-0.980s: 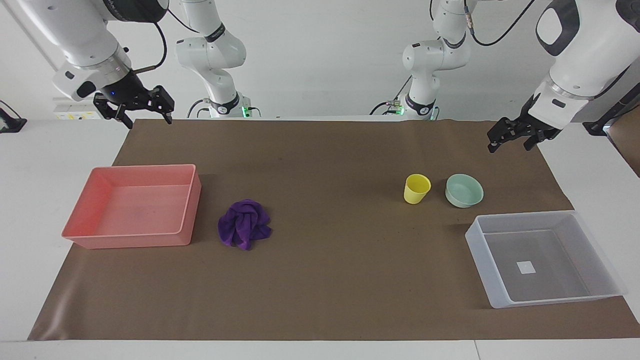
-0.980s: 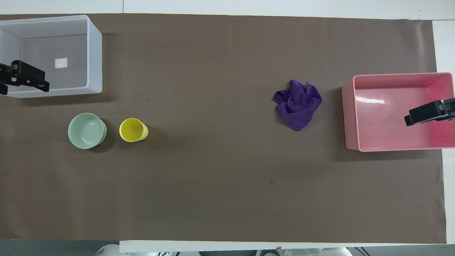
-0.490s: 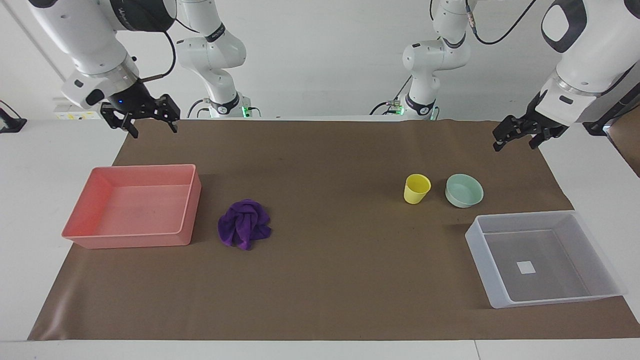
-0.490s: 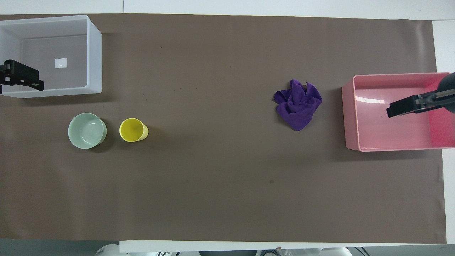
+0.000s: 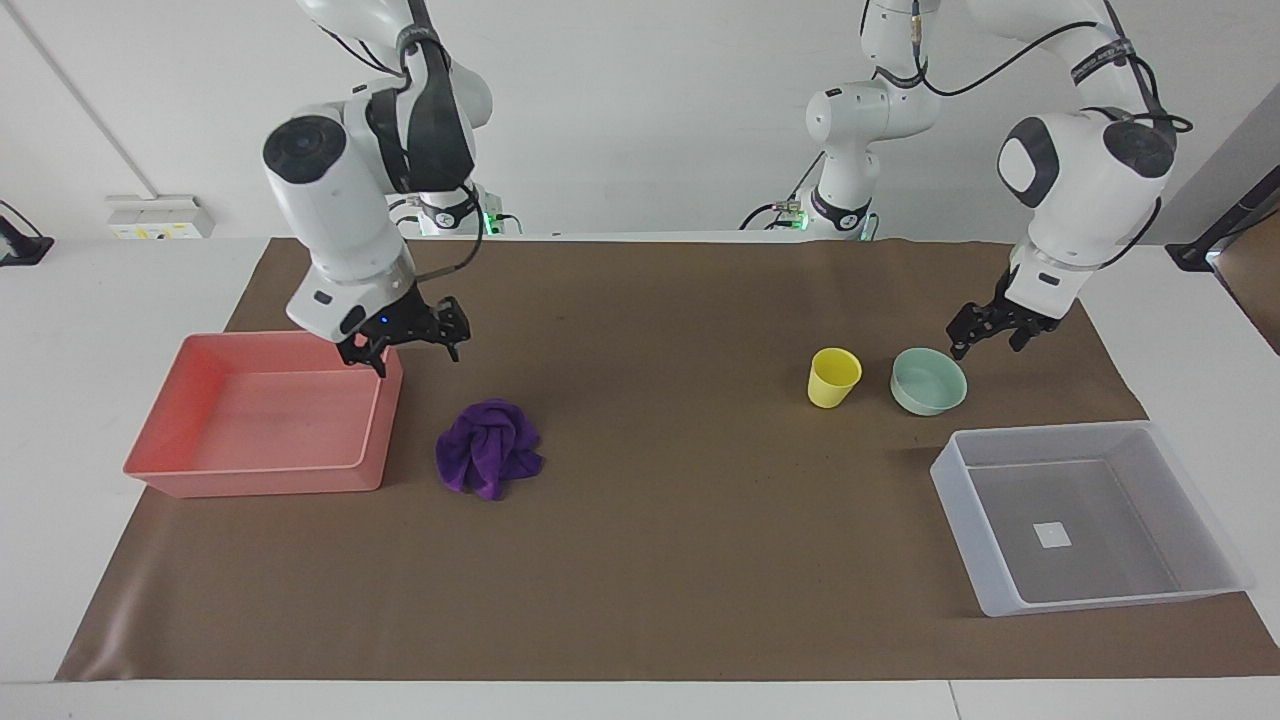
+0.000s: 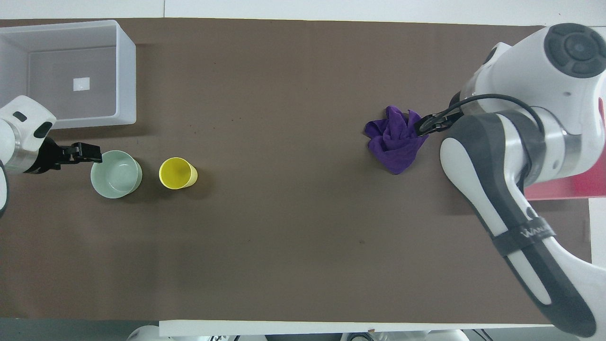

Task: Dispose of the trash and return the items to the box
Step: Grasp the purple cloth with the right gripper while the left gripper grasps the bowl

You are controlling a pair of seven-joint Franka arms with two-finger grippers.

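The purple cloth (image 5: 489,447) lies crumpled on the brown mat beside the pink tray; it also shows in the overhead view (image 6: 396,139). My right gripper (image 5: 415,358) is open and hangs over the mat between the tray's corner and the cloth, and in the overhead view it (image 6: 425,125) covers the cloth's edge. The yellow cup (image 5: 833,377) and the mint-green bowl (image 5: 929,381) stand upright side by side. My left gripper (image 5: 985,348) is open, well above the bowl's rim, apart from it. The translucent box (image 5: 1100,597) is empty, farther from the robots than the bowl.
The pink tray (image 5: 260,478) is empty at the right arm's end of the table; in the overhead view the right arm hides most of it (image 6: 558,191). The brown mat (image 5: 680,540) covers the table. The box (image 6: 125,76) sits at the left arm's end.
Both arms have swung in and down. The right gripper moved from over the tray's outer end to beside the cloth. The left gripper moved from the mat's edge to above the bowl's rim.
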